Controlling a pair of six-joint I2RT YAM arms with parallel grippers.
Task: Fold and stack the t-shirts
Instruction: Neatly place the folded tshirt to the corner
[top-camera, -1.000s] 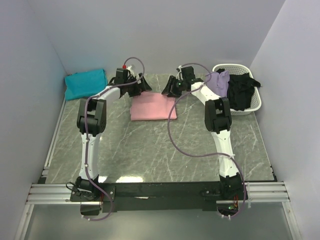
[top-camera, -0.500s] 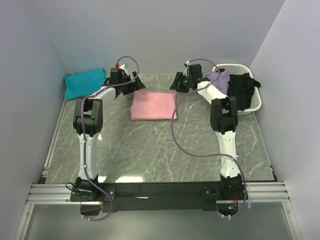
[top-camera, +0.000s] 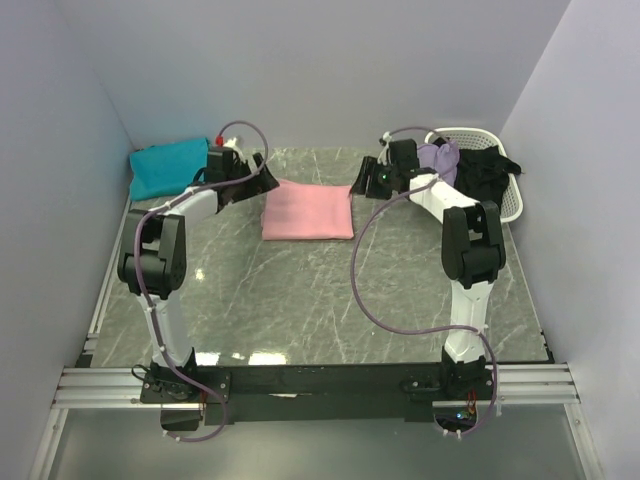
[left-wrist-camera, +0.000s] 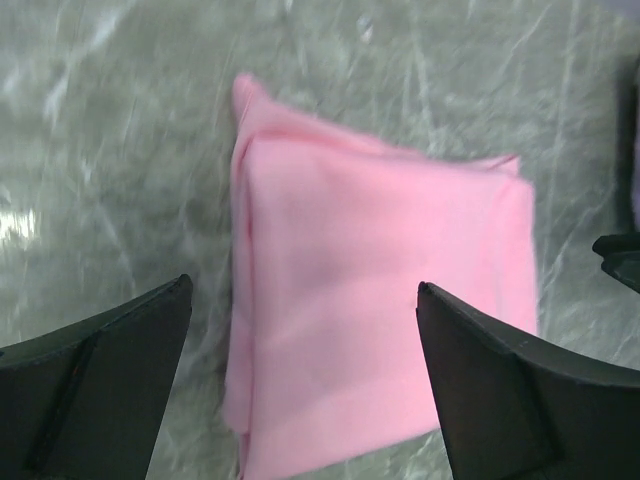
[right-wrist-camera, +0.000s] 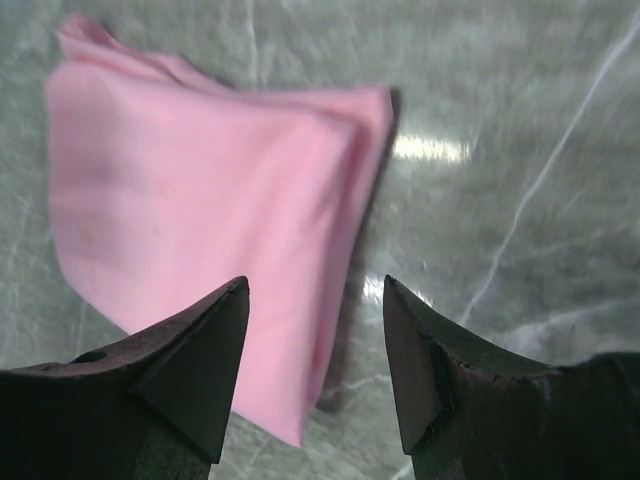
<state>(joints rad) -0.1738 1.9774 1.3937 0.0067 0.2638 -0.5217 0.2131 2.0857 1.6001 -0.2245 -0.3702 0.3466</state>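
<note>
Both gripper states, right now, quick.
Left gripper: open, holding nothing, not gripping the folded pink t-shirt.
Right gripper: open, holding nothing.

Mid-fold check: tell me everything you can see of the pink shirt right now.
The pink shirt is soft, plain, light-pink cloth folded into a near-square pad. It lies flat on the table, toward the far middle. Stacked layers show along one edge, and one corner pokes out slightly. No collar or sleeve is visible. The left end effector and right end effector are open beside its far corners. Neither grips it or touches it.
</note>
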